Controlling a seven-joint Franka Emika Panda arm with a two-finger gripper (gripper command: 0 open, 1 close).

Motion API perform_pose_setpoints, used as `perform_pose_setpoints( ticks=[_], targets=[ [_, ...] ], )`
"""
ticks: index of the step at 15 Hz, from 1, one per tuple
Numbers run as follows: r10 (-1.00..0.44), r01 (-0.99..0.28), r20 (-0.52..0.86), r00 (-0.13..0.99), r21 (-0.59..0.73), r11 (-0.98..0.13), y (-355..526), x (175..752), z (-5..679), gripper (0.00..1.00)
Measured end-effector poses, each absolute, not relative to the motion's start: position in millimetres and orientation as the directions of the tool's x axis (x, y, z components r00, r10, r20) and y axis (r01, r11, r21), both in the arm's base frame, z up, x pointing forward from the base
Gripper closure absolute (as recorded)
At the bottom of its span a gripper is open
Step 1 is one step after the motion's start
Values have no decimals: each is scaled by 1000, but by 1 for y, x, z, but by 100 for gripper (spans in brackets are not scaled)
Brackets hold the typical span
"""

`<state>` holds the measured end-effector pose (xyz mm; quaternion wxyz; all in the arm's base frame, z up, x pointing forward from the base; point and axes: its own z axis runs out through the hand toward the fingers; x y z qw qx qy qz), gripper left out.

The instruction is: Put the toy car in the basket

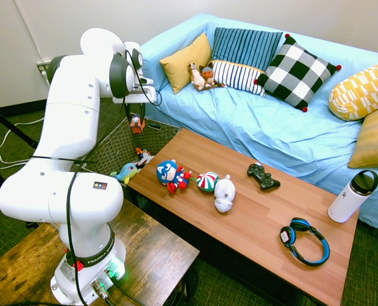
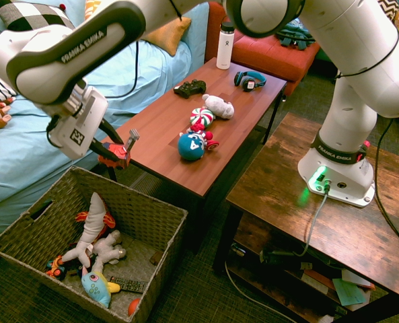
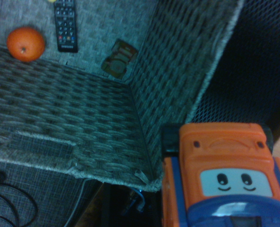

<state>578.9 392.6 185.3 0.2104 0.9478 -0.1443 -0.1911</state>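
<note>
"Orange toy car (image 3: 220,161), seen largest in the wrist view: how is it held?"

"It is pinched by the claw (image 2: 116,154), its face left uncovered."

"And where is it held?"

"Up in the air, near the rim of the wicker basket (image 2: 168,261) and the end of the coffee table (image 2: 160,138). Inside the basket, a remote (image 3: 66,28) and an orange fruit (image 3: 25,44) are seen, not touching."
</note>
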Motion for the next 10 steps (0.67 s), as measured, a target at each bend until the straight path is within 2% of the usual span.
perform_pose_setpoints(
  ticks=[4,10],
  targets=[
    [-286,-98,-383,878,441,-892,405,581,158,0],
    [-287,-125,-371,883,404,-906,394,601,181,0]
  ],
)
